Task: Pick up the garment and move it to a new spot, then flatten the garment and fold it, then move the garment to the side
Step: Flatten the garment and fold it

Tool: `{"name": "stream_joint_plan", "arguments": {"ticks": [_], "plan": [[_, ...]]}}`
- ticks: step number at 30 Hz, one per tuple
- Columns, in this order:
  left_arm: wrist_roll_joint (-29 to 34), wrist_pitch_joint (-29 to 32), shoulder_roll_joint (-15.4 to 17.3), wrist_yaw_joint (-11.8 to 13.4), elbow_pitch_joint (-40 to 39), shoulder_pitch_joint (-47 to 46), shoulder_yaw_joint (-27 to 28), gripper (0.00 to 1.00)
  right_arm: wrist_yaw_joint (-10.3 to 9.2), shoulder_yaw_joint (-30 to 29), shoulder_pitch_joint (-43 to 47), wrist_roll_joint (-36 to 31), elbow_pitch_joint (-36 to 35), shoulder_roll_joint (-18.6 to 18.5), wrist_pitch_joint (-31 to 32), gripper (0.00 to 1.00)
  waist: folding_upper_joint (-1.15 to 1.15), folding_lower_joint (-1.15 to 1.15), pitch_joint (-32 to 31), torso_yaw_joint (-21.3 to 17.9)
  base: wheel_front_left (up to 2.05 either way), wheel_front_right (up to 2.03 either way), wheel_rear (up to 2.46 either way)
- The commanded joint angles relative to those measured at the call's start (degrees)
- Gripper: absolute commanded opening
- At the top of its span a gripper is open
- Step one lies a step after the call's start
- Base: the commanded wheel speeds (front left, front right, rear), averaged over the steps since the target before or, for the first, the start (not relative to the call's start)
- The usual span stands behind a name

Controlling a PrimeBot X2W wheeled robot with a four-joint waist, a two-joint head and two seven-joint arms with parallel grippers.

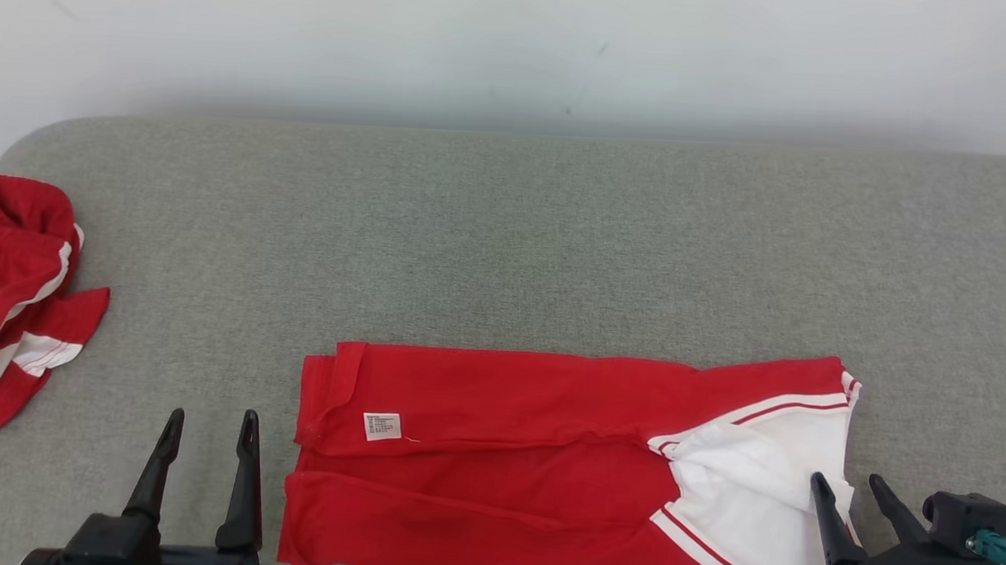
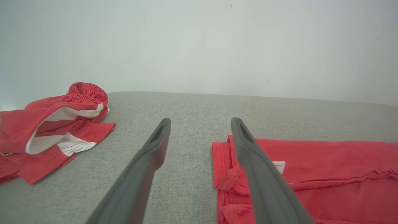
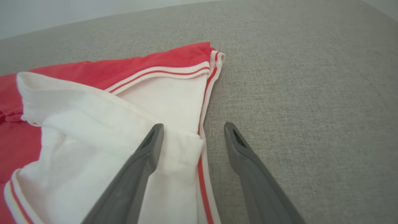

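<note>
The garment (image 1: 494, 454), red with white panels and a small white label, lies folded into a long flat band on the grey surface (image 1: 506, 231) near its front edge. My left gripper (image 1: 210, 426) stands open just off the garment's left end, holding nothing. From the left wrist, the left gripper (image 2: 200, 123) points past the garment's labelled corner (image 2: 311, 168). My right gripper (image 1: 847, 481) is open at the white right end, with the garment's edge between its fingers. From the right wrist, the right gripper (image 3: 192, 127) straddles the striped hem of the garment (image 3: 108, 124).
A second red and white garment (image 1: 11, 300) lies crumpled at the surface's far left edge, also seen from the left wrist as a heap (image 2: 53, 127). A pale wall (image 1: 516, 42) rises behind the surface. Bare grey fabric stretches behind the folded band.
</note>
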Motion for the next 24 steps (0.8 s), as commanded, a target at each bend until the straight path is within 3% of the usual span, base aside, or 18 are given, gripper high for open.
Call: {"name": "stream_joint_plan", "arguments": {"ticks": [1, 13, 14, 15, 16, 17, 24], "plan": [[0.92, -0.17, -0.47, -0.66, -0.38, 0.98, 0.86, 1.00, -0.15, 0.07, -0.45, 0.37, 1.06, 0.06, 0.50, 1.00, 0.00, 0.00, -0.45, 0.73, 0.00, 0.00, 0.00], [5.95, -0.17, -4.06, -3.19, -1.09, 3.92, 4.67, 1.00, -0.15, 2.86, -2.96, 1.78, 10.22, 1.49, 3.96, 1.00, 0.00, 0.00, -0.62, 1.77, 0.00, 0.00, 0.00], [6.10, -0.17, -4.22, -3.24, -1.10, 3.93, 4.89, 1.00, -0.15, 3.33, -3.17, 2.02, 11.21, 1.62, 4.71, 0.84, 0.00, 0.00, -0.55, 1.82, 0.00, 0.00, 0.00], [6.08, -0.17, -4.43, -3.37, -1.13, 3.94, 5.02, 1.00, -0.15, 3.76, -3.33, 2.30, 12.05, 1.75, 5.43, 0.37, 0.00, 0.00, -0.50, 1.84, 0.00, 0.00, 0.00], [6.26, -0.17, -4.59, -3.56, -1.10, 3.94, 5.16, 1.00, -0.15, 4.24, -3.53, 2.48, 12.69, 1.89, 5.95, 0.07, 0.00, 0.00, -0.45, 1.88, 0.00, 0.00, 0.00], [6.38, -0.17, -4.72, -3.72, -1.05, 3.88, 5.24, 1.00, -0.15, 4.71, -3.83, 2.77, 13.25, 1.93, 6.35, 0.00, 0.00, 0.00, -0.41, 1.93, 0.00, 0.00, 0.00], [6.81, -0.17, -5.24, -4.29, -1.47, 4.05, 5.99, 1.00, -0.25, 4.47, -5.89, 5.20, 15.15, -0.69, 4.82, 0.00, 0.00, 0.00, -0.45, 1.59, 0.00, 0.00, 0.00]]}}
